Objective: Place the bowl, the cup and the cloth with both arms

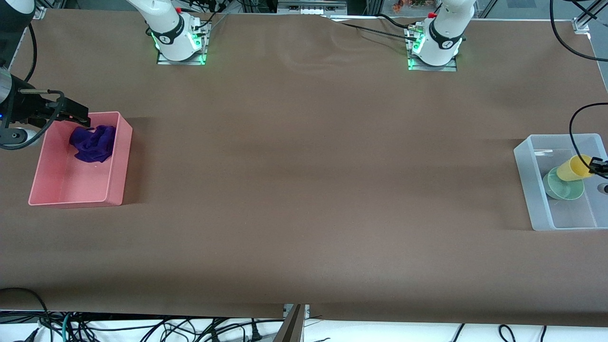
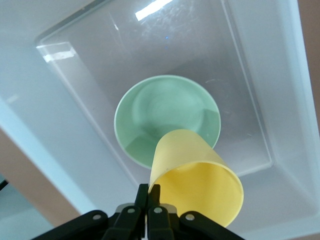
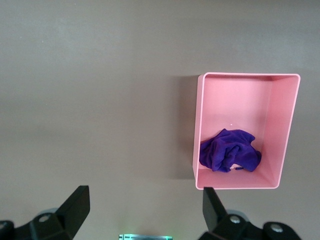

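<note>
Yellow cup (image 2: 197,175) hangs tilted in my left gripper (image 2: 148,192), pinched by its rim over the mint bowl (image 2: 167,117) in the clear bin (image 1: 532,180). Next I release. Purple cloth (image 1: 93,142) lies in the pink bin (image 1: 76,197); right gripper (image 3: 145,210) hovers, spread wide.

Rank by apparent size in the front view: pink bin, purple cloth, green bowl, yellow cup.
1. pink bin
2. purple cloth
3. green bowl
4. yellow cup
The bowl and cup are partly overlapped, and the cup is held above the bowl by the left gripper, so their order is unsure.
</note>
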### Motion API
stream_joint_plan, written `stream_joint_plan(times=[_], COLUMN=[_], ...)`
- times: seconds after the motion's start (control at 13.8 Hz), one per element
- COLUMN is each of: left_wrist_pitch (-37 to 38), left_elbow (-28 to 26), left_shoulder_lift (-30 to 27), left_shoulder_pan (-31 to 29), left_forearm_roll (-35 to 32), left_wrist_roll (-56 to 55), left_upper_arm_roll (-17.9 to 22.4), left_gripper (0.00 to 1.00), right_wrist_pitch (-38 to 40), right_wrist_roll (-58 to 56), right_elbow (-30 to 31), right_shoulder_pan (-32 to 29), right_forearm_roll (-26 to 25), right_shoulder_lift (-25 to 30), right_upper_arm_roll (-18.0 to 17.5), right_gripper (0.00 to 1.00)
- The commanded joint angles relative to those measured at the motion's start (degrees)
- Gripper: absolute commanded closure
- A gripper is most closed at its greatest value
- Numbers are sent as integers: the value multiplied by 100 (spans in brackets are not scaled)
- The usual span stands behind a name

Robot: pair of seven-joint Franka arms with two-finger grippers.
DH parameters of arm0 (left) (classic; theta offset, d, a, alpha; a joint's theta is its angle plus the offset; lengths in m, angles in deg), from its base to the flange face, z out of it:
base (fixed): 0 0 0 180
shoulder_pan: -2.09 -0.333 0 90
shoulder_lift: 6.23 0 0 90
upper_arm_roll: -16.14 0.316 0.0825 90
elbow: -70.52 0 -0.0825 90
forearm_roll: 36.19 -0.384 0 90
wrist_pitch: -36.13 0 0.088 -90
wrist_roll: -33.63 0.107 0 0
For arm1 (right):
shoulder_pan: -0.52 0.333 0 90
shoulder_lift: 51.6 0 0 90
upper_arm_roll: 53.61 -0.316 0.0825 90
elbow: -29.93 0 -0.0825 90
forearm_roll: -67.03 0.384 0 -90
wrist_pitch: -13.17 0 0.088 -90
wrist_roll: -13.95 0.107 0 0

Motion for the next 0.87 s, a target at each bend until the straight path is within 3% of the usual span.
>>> stream_joint_plan(times=[0.0,0.07,0.22,0.58,0.8], left_wrist_pitch=[45,62,281,1660,2100], left_elbow=[97,123,132,307,580], left_shoulder_lift=[-56,-91,-353,-1198,-1216], left_shoulder_pan=[59,60,95,86,121], left_forearm_roll=[149,140,158,236,860], left_wrist_roll=[78,104,86,-395,-572], left_upper_arm_roll=[-40,-48,-127,-1400,-1621], left_gripper=[9,0,0,0,0], right_wrist_pitch=[-1,-1,-1,-106,-124], right_wrist_roll=[-52,-60,-69,-78,-78], right_elbow=[-56,-56,-56,-56,-56], right_shoulder_pan=[-49,-49,-67,-76,-76], right_forearm_roll=[75,75,75,84,75], right_shoulder_lift=[-2,-2,-2,-29,-37], right_upper_arm_roll=[-23,-23,-14,-14,3], right_gripper=[0,0,0,0,0])
